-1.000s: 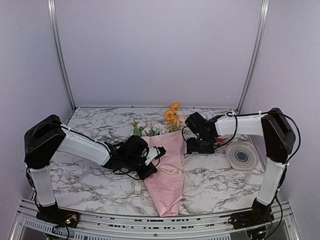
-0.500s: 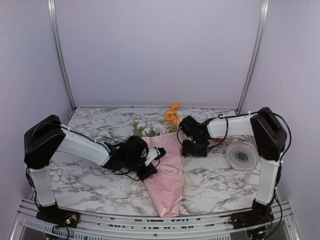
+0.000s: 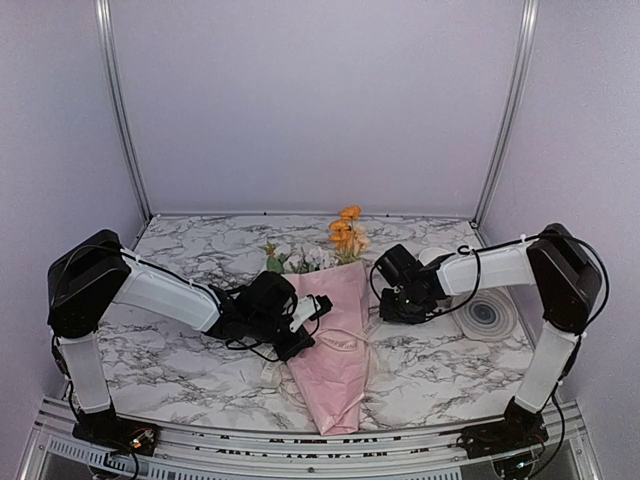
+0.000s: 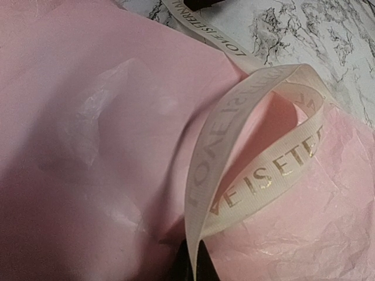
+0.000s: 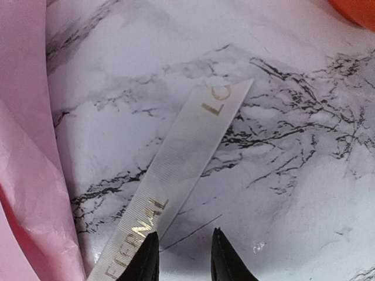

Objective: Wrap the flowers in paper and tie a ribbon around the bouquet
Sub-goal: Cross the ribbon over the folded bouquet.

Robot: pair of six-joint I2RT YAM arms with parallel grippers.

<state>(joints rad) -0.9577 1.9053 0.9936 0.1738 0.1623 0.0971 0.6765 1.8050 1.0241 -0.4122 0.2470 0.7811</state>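
At the left gripper (image 4: pixel 190 266), the jaws were seen pressed shut on the ribbon (image 4: pixel 275 170), pinched where two runs of it met. From that pinch a springy loop was thrown up and away over the paper (image 4: pixel 88 117).

The right gripper (image 5: pixel 184 252) was held low over the bench (image 5: pixel 293 175), jaws apart, with only bare marble between them. The ribbon's free end was laid flat just ahead of it. Its long axis ran diagonally from the paper-side finger (image 5: pixel 146 260) out to a slant-cut tip farther off. The band passed at or under that finger rather than through the gap. A small shift toward the paper was therefore judged necessary before a closing could catch it. This loose end lay nearer the right arm, the left one being taken up with the loop.

The ribbon was a ribbed cream weave with gold lettering, thin and floppy. The paper was soft pink tissue, matte and finely crinkled. The bench was hard and smooth, with grey veining.

Farther out, beyond the left gripper, the flowers (image 3: pixel 347 232) were gathered at the wide mouth of the paper cone, orange and pale heads on green. A round white reel (image 3: pixel 487 313) was set behind the right gripper, on the side away from the paper.
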